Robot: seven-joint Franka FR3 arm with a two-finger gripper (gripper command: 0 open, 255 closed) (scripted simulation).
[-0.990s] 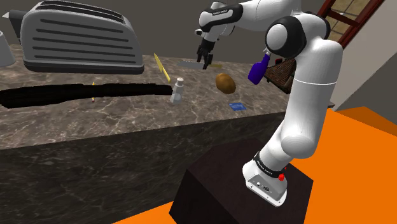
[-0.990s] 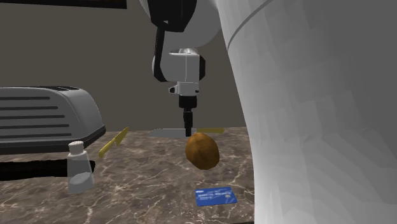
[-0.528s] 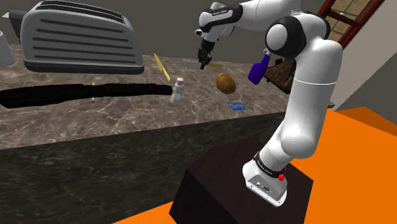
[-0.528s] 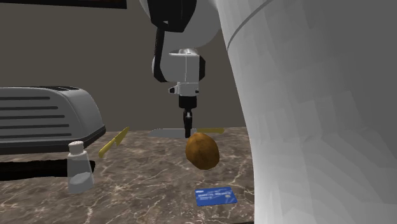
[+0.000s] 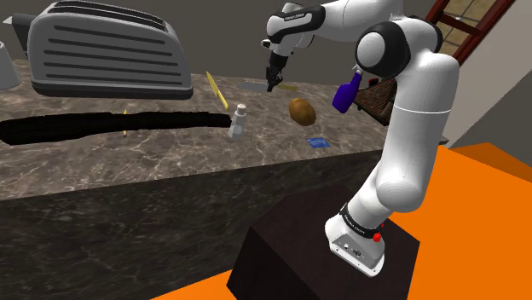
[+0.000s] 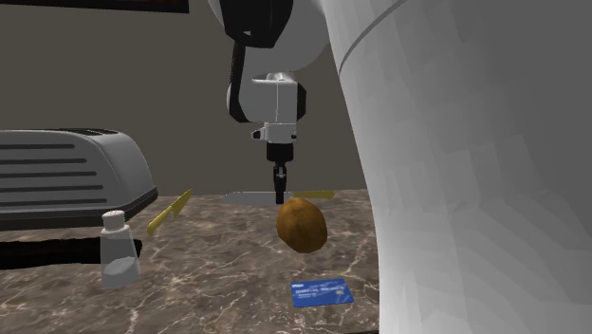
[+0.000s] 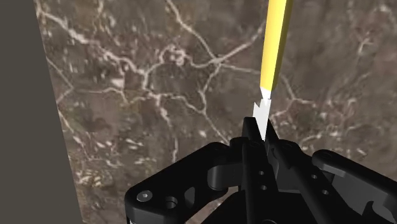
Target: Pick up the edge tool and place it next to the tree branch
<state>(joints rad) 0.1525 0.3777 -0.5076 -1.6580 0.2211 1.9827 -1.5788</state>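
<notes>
In the last second we have shut the claw (image 7: 261,132): it now pinches the knife (image 7: 274,48) by its blade, low on the desk (image 7: 127,83). Lifting toward the branch (image 5: 216,89) looks next.

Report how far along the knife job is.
Done: the gripper is down at the knife.
In hand: in the wrist view the fingers clasp its blade just short of the yellow handle. The knife looks not yet lifted off the counter.
Left: lift it, carry it over and set it beside the black branch near the toaster.
</notes>
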